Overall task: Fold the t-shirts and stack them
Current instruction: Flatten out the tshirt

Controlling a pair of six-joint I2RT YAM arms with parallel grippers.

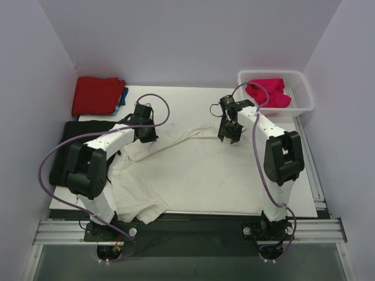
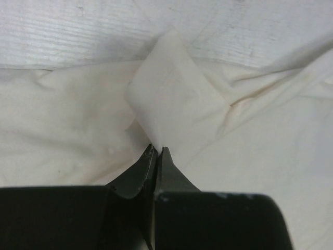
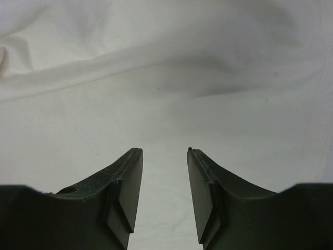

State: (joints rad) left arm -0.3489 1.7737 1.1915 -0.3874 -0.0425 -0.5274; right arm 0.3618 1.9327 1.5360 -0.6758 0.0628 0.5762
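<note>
Pinching a peaked, creased fold of soft cloth, the left hand (image 2: 157,152) is clamped on the far left edge of the cream-white t-shirt (image 1: 199,172). The shirt lies spread and rumpled over the pale wood-grain counter (image 1: 181,96), its near left corner bunched in wrinkles. The right hand (image 3: 164,153) hangs over the shirt's far right edge, its dark wedge-shaped fingers apart, with smooth cloth showing below the gap. Beyond the shirt's far left corner sits a squarely folded red t-shirt (image 1: 96,95), a blue one (image 1: 122,99) peeking out at its side. Beyond the far right corner, a crumpled magenta-pink t-shirt (image 1: 268,92) lies in a white lattice basket (image 1: 306,99).
</note>
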